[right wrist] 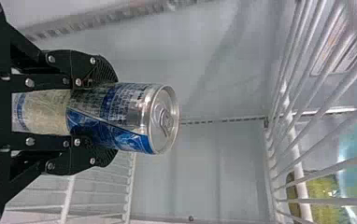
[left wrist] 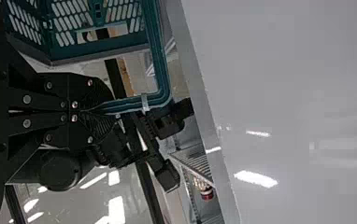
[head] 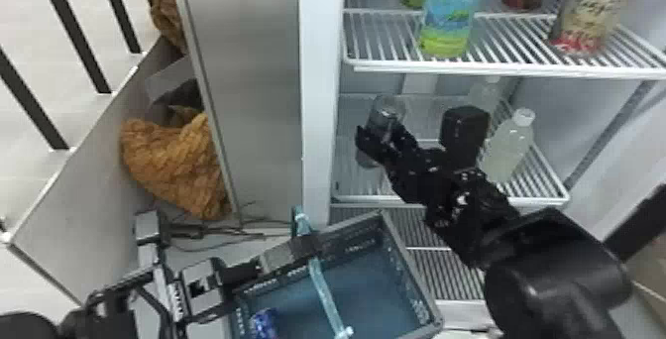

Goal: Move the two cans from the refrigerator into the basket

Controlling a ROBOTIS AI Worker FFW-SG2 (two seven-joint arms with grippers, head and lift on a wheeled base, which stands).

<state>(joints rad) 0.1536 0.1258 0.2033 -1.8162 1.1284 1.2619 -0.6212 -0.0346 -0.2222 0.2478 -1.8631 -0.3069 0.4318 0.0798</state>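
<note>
basket (head: 412, 268) before refrigerator (head: 319, 90) | can (head: 262, 324) in basket | bottle (head: 510, 149) on shelf (head: 537, 199), right of other can (head: 386, 109)

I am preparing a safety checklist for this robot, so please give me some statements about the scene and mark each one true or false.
1. The right gripper holds a silver-and-blue metal can. True.
2. The left gripper is open and holds nothing. False: it is shut on the teal plastic handle of the basket.
3. The basket is completely empty. False: a small blue item lies in it.
4. A bottle of pale liquid with a white cap stands in the refrigerator. True.
5. The metal can is already inside the basket. False: it is in the refrigerator.
</note>
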